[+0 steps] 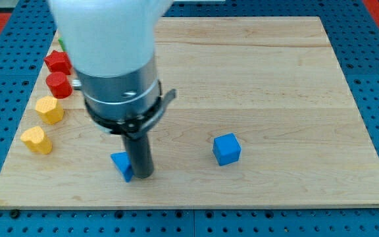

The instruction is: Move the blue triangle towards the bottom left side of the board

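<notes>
The blue triangle [121, 164] lies near the board's bottom edge, left of centre, partly hidden by my rod. My tip [143, 176] rests on the board just to the triangle's right, touching or almost touching it. The wide white and grey arm body above hides the board's upper left middle.
A blue cube [226, 149] sits right of centre. Two red blocks [57, 62] [59, 85] and two yellow blocks [49, 109] [37, 139] line the wooden board's [275, 79] left side. A sliver of green [62, 43] shows at the arm's left edge. Blue pegboard surrounds the board.
</notes>
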Robot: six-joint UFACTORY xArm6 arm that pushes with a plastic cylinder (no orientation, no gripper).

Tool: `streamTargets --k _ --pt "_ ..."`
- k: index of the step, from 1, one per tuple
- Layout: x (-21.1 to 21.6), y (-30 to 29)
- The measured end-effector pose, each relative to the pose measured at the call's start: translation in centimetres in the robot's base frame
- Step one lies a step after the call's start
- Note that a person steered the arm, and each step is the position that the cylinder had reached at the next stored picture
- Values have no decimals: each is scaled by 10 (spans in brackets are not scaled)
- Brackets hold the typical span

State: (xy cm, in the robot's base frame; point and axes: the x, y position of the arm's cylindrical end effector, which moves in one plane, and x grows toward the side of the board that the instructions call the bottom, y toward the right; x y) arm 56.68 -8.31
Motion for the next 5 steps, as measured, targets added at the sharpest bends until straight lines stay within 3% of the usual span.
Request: streamTargets --k 5 --pt "-41 -78"
